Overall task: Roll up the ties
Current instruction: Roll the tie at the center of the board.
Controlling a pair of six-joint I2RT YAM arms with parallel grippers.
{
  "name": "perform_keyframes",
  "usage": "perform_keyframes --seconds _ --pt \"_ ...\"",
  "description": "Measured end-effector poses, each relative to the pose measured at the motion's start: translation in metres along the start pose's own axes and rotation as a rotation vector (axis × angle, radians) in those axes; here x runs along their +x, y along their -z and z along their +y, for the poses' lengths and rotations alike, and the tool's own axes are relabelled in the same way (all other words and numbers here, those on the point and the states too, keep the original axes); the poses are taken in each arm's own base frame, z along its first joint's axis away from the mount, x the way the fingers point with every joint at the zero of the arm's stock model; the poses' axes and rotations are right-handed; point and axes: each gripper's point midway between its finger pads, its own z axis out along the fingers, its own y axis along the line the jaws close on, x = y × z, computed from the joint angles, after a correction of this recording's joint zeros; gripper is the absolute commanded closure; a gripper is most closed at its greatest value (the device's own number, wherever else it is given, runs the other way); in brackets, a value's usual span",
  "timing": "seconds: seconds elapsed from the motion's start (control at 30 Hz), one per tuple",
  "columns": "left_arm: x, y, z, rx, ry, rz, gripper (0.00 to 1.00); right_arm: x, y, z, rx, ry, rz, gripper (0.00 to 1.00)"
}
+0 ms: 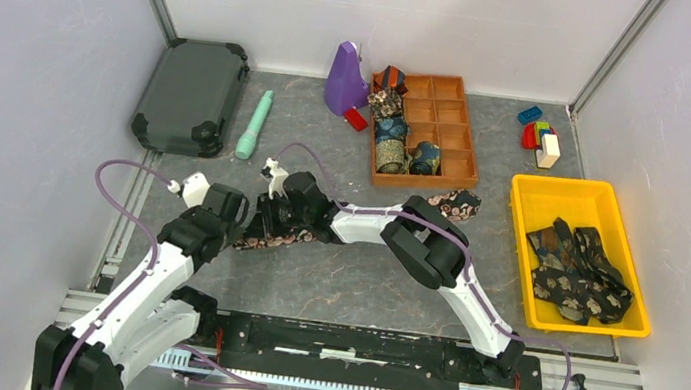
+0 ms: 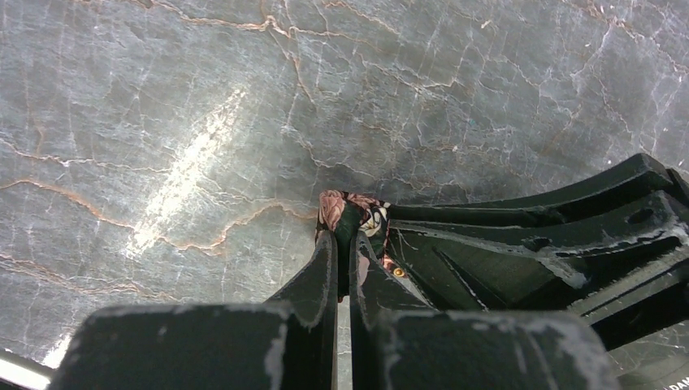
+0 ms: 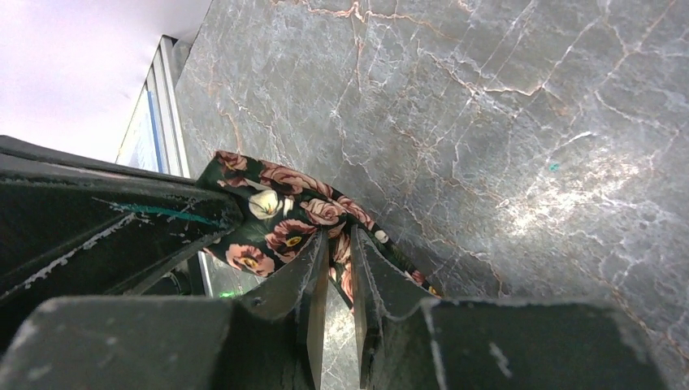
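A dark tie with pink flowers (image 1: 280, 238) lies as a strip on the grey table, from the two grippers toward the wooden tray; its wide end (image 1: 453, 204) shows by the right arm's elbow. My left gripper (image 1: 251, 228) is shut on the tie's near end (image 2: 351, 213). My right gripper (image 1: 270, 217) is shut on the same tie (image 3: 286, 213) right beside it, the two grippers almost touching. Several rolled ties (image 1: 391, 151) sit in the wooden tray (image 1: 452, 172). Loose flat ties (image 1: 578, 271) lie in the yellow bin (image 1: 537, 192).
A purple object (image 1: 345, 79) stands left of the tray. A mint green torch (image 1: 254, 125) and a dark case (image 1: 189, 96) lie at the back left. Coloured toy blocks (image 1: 539, 138) sit at the back right.
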Motion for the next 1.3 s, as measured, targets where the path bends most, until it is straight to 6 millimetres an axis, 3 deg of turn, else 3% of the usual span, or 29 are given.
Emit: perform_keyframes --seconds 0.57,0.83,1.3 --pt "0.005 0.003 -0.021 0.003 -0.097 0.000 0.98 0.006 -0.002 0.002 -0.012 0.004 0.016 0.78" --pt "0.017 0.000 -0.028 -0.014 -0.147 0.005 0.98 0.013 0.000 -0.002 -0.017 0.001 0.025 0.78" --pt "0.029 -0.004 -0.037 -0.024 -0.196 0.002 0.98 0.006 0.029 -0.011 0.029 0.009 0.046 0.78"
